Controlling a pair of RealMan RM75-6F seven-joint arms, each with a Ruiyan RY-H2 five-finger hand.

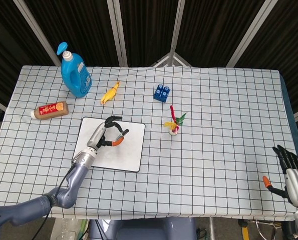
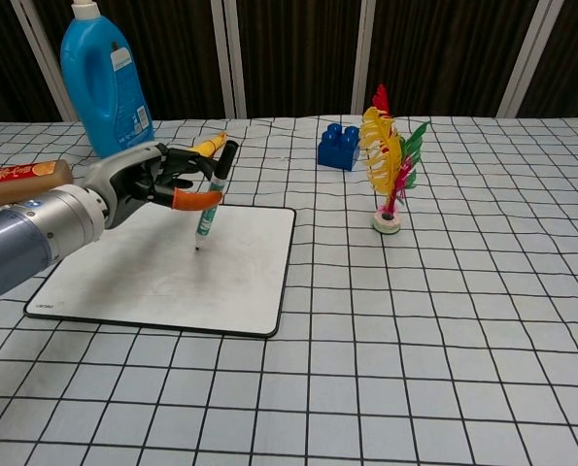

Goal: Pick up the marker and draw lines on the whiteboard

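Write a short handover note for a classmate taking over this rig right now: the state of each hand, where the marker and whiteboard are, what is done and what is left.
Left hand: holds the marker, nearly upright, tip down at the whiteboard; contact cannot be confirmed.
Right hand: open, holding nothing, at the table's near right edge.
Whiteboard: flat on the table, near left, in front of the blue detergent bottle.
Done: marker picked up and brought over the board.
Left: no lines are visible on the board; draw them.
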